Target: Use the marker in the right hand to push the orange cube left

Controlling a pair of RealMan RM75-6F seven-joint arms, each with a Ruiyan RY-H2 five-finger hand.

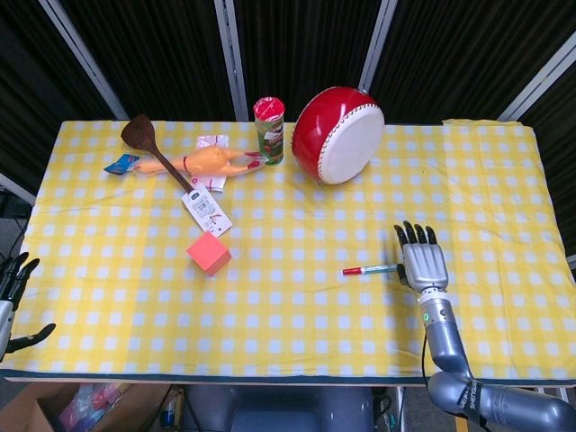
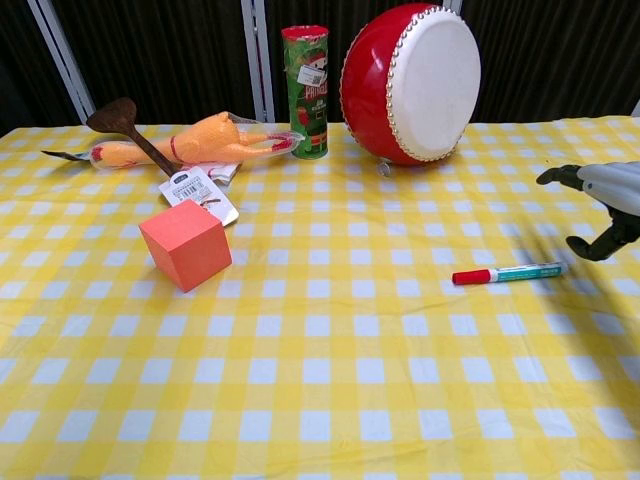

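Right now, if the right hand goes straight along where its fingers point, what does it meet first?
Looks free: the right hand points toward the table's far edge, over bare checked cloth. The marker lies to its left, and the drum stands well left of that line.
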